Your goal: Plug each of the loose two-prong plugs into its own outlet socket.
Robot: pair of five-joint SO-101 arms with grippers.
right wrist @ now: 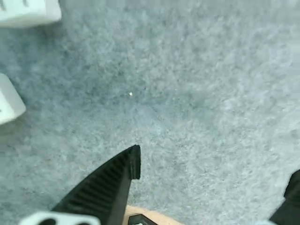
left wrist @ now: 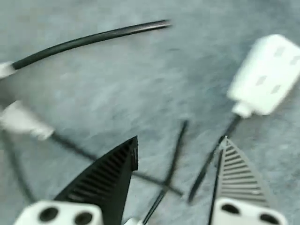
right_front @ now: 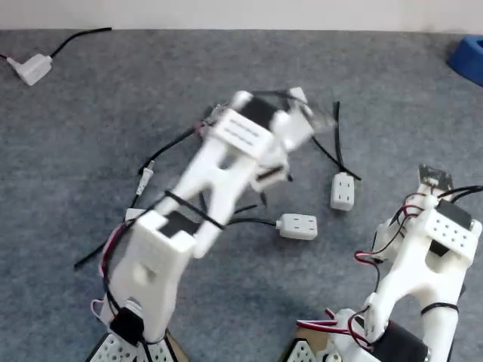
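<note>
Two white outlet sockets lie on the grey carpet, one (right_front: pixel 343 190) right of centre and one (right_front: pixel 298 225) just below it, each on a black cable. Another white outlet socket (right_front: pixel 30 68) lies at the far left corner, and a small plug (right_front: pixel 146 177) lies left of centre. My left gripper (right_front: pixel 308 113) hangs over the cables above the sockets. In the left wrist view it (left wrist: pixel 180 140) is open, with a socket block (left wrist: pixel 267 75) ahead and a white plug (left wrist: pixel 23 122) to one side. My right gripper (right wrist: pixel 215 161) is open over bare carpet near two white socket blocks (right wrist: pixel 28 11).
Black cables (right_front: pixel 336 147) cross the carpet around the sockets and under the left arm. A blue object (right_front: pixel 469 59) sits at the far right corner. The right arm (right_front: pixel 423 256) stands folded at the near right.
</note>
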